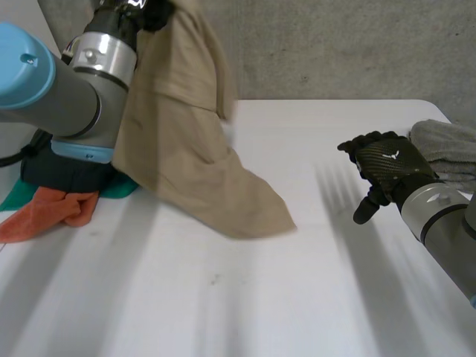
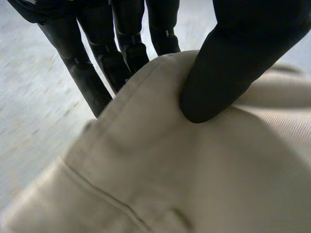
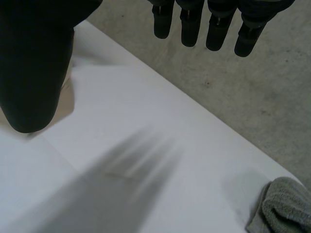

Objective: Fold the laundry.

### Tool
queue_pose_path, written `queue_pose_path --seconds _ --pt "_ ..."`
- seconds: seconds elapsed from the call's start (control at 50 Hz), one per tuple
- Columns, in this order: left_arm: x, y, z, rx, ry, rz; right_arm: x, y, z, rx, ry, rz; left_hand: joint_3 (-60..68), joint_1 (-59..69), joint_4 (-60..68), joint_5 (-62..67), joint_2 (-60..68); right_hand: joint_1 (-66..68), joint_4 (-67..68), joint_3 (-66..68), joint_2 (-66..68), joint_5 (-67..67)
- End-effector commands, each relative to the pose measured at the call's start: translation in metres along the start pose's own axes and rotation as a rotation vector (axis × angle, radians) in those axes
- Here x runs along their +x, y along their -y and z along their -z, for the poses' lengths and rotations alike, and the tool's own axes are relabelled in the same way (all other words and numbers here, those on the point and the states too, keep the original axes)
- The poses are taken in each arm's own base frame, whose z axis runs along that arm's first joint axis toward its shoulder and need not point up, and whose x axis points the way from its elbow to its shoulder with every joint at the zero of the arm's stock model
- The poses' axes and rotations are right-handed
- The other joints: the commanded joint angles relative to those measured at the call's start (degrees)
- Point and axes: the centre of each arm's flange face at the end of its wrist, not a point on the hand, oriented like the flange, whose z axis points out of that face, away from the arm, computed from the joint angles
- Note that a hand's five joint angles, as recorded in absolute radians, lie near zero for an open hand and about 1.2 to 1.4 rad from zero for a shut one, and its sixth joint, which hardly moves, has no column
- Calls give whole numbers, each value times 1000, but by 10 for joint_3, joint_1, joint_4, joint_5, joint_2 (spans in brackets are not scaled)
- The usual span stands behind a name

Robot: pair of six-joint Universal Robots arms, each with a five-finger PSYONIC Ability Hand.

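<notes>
Raised high over the far left side of the white table (image 1: 312, 297), the robot's black left hand (image 1: 154, 12) has a large beige twill garment (image 1: 186, 141) pinched in its grasp. In the left wrist view the thumb (image 2: 233, 63) presses down on a folded, seamed edge of the beige cloth (image 2: 194, 174), clamping it against the fingers (image 2: 92, 68) that run beneath it. From that hold the garment hangs down beside the grey left arm (image 1: 67, 82) in loose folds, and its lowest corner swings free above the tabletop near the middle. Behind the arm, at the table's left edge, lies a small heap of other laundry: a crumpled orange cloth (image 1: 52, 212), a teal-green cloth (image 1: 123, 187) and a dark bundle (image 1: 67, 175) on top of them. The right hand (image 1: 383, 167) hovers above the right side of the table, well apart from the beige garment, its fingers (image 3: 216, 26) straight and spread and its thumb (image 3: 34, 73) apart from them, holding nothing. Just beyond it, at the right edge, sits a folded grey knitted cloth (image 1: 446, 145), seen in the right wrist view (image 3: 282, 204) at the table's corner.
</notes>
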Motion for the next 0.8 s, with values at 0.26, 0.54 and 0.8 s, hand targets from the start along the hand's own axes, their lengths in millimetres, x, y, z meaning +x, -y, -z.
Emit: queue_pose_path --seconds 0.26,0.54,0.8 --pt "204 -71 136 -434 -652 458 33 -12 -1 -20 -111 -25 68 96 58 111 60 -28 -21 -21 -21 -28" --pt "185 -13 122 -362 -592 365 73 -13 -11 7 -214 -34 -360 -332 -370 -317 -368 -28 -21 -21 -21 -28" --pt "79 -34 119 -479 -190 158 52 22 -17 101 27 -14 -395 -367 -405 -352 -403 -28 -21 -21 -21 -28"
